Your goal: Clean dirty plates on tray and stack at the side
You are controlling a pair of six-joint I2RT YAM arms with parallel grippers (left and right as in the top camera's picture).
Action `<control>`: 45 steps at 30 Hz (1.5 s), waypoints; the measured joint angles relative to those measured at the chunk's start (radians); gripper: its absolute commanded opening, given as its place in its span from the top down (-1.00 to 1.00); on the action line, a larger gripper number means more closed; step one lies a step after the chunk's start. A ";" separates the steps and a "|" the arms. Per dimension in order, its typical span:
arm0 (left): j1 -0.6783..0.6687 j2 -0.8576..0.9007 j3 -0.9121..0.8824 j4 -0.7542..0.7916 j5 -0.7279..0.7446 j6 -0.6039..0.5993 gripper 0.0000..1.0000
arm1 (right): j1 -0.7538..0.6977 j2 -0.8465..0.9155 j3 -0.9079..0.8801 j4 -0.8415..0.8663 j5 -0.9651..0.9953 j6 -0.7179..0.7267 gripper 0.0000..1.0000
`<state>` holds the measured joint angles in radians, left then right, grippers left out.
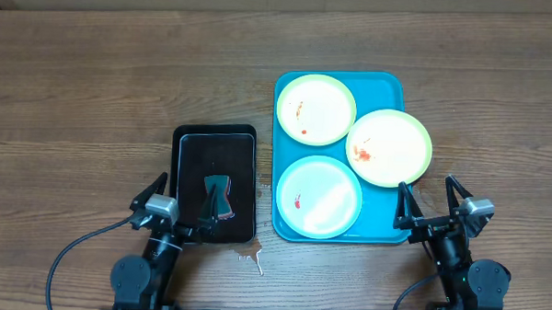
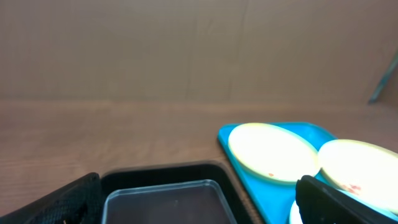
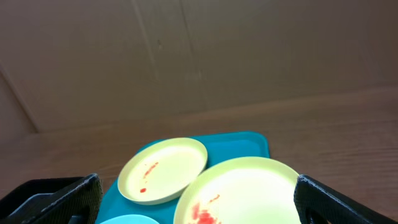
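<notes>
0 of 3 done: plates (image 1: 314, 108) all smeared, sat on tray (image 1: 385, 85); none stacked. L gripper (image 1: 180, 203) & R gripper (image 1: 427, 192) spread wide, empty.

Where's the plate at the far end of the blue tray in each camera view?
Overhead: the far plate is right of centre, near the top, in the tray's far left corner.
Left wrist: the far plate is right of centre, low.
Right wrist: the far plate is lower left of centre, behind the smeared plate.
Shared landmark: the turquoise tray beneath it.
</notes>
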<state>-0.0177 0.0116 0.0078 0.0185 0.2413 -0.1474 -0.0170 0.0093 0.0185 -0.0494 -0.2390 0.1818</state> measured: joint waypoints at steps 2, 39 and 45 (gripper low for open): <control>0.000 0.000 0.000 0.053 0.014 -0.015 -1.00 | 0.000 0.000 0.000 0.005 -0.014 0.000 -1.00; 0.000 1.120 1.360 -0.978 0.077 -0.055 -1.00 | 0.000 1.068 1.265 -0.908 -0.187 0.016 -0.99; 0.000 1.191 1.360 -1.041 0.111 -0.056 -1.00 | 0.020 1.189 1.239 -1.041 -0.174 0.029 -1.00</control>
<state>-0.0177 1.2030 1.3678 -1.0222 0.3527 -0.2035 0.0029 1.1980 1.2572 -1.0904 -0.4126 0.2108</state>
